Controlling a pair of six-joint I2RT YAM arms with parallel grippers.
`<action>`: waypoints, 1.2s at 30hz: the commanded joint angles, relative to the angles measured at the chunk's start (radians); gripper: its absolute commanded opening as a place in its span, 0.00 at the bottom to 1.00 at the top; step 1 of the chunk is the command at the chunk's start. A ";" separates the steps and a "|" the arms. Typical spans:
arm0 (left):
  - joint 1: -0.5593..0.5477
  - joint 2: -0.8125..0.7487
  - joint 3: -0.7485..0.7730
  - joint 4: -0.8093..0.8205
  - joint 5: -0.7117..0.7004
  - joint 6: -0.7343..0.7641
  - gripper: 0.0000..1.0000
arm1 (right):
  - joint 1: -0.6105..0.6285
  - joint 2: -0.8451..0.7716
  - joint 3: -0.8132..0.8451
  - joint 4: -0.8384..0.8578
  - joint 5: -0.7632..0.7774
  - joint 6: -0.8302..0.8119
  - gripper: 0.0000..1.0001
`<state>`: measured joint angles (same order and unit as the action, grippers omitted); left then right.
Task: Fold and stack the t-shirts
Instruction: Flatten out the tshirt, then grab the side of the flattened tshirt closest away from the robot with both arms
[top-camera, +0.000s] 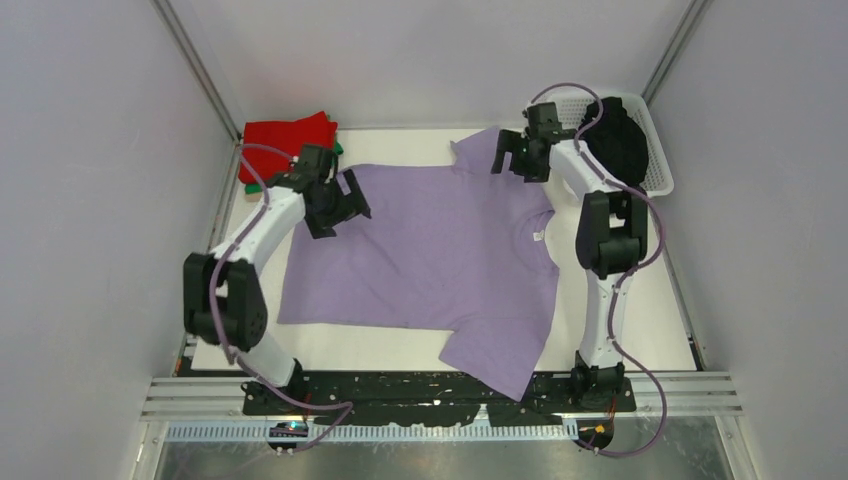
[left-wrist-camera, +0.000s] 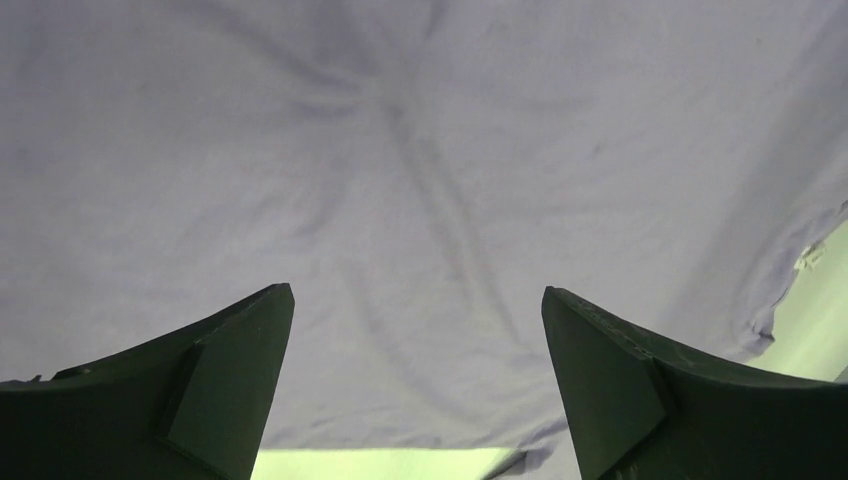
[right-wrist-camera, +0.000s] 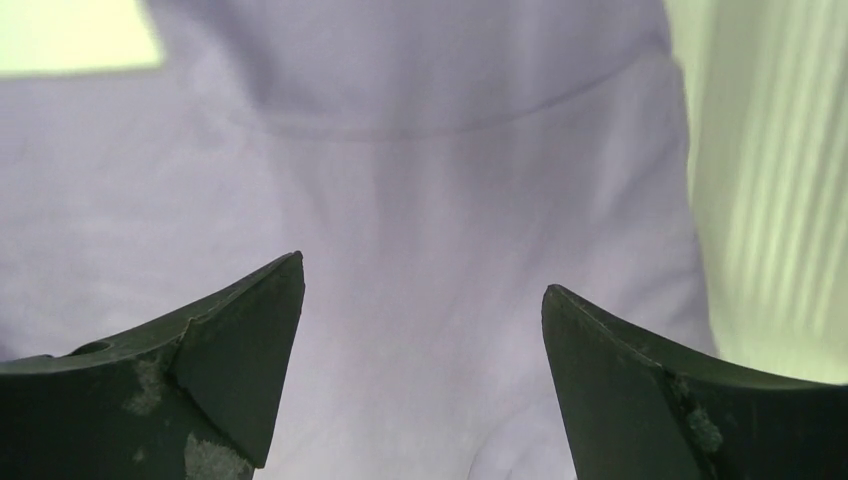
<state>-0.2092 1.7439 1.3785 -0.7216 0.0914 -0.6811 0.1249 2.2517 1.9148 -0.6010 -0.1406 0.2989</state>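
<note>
A large lavender t-shirt (top-camera: 440, 250) lies spread flat on the table, neck to the right, with one sleeve hanging over the near edge. My left gripper (top-camera: 352, 205) is open and empty, hovering over the left part of the shirt's body; in the left wrist view (left-wrist-camera: 418, 300) cloth (left-wrist-camera: 420, 150) fills the frame between the jaws. My right gripper (top-camera: 503, 158) is open and empty over the far sleeve, which shows in the right wrist view (right-wrist-camera: 422, 280) as lavender cloth (right-wrist-camera: 430, 170). A folded red t-shirt (top-camera: 288, 140) lies at the back left with green cloth (top-camera: 255, 187) peeking from under it.
A white lattice basket (top-camera: 657, 165) stands at the back right with a black t-shirt (top-camera: 615, 140) in it. White table surface (top-camera: 660, 300) shows to the right of the shirt. Walls close in on both sides.
</note>
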 joint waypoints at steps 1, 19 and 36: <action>0.001 -0.277 -0.215 -0.007 -0.131 -0.009 1.00 | 0.077 -0.350 -0.169 0.116 0.126 -0.086 0.95; 0.326 -0.833 -0.863 -0.013 -0.330 -0.290 0.94 | 0.006 -0.896 -0.921 0.523 0.106 0.102 0.95; 0.358 -0.573 -0.875 0.129 -0.293 -0.341 0.47 | -0.038 -0.888 -0.916 0.496 0.091 0.110 0.95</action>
<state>0.1402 1.1152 0.5243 -0.7033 -0.2066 -0.9874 0.1005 1.4063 0.9806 -0.1352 -0.0479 0.3996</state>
